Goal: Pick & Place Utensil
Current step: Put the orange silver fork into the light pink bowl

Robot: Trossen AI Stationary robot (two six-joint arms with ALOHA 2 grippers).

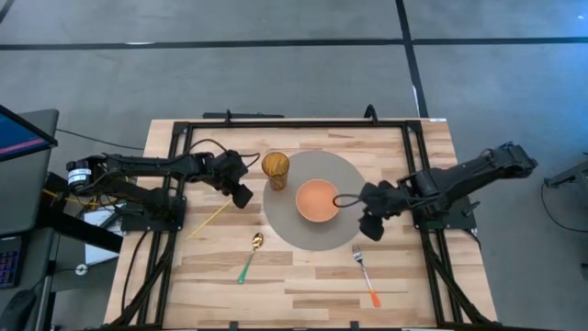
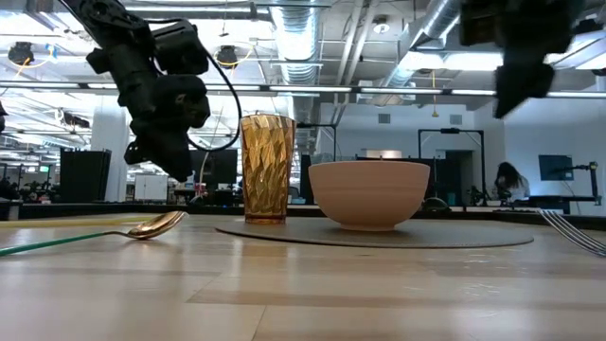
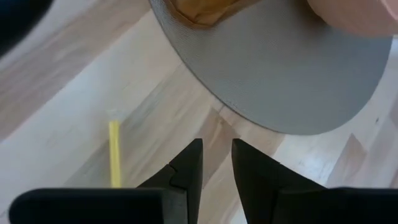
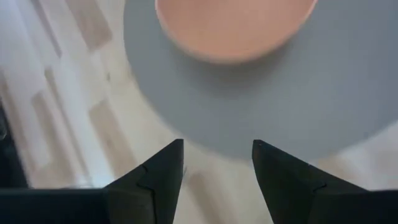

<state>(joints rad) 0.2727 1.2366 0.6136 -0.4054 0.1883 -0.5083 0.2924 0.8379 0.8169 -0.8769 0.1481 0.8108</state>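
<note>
Three utensils lie flat on the wooden table. A gold spoon with a green handle (image 1: 250, 256) is near the middle front. A fork with an orange handle (image 1: 366, 274) sits front right. A thin yellow utensil (image 1: 209, 221) lies left of the grey round mat (image 1: 312, 234). My left gripper (image 1: 243, 196) hovers above the table between the yellow utensil (image 3: 114, 152) and the mat's left edge, its fingers (image 3: 217, 144) a narrow gap apart with nothing between them. My right gripper (image 1: 370, 228) hangs open over the mat's right front edge (image 4: 217, 146), above and beyond the fork.
On the mat stand an orange-pink bowl (image 1: 317, 199) and an amber ribbed glass (image 1: 275, 168). A black frame (image 1: 179, 138) runs along the table's sides. In the low view the spoon's bowl (image 2: 156, 225) and the fork's tines (image 2: 573, 232) rest on the wood.
</note>
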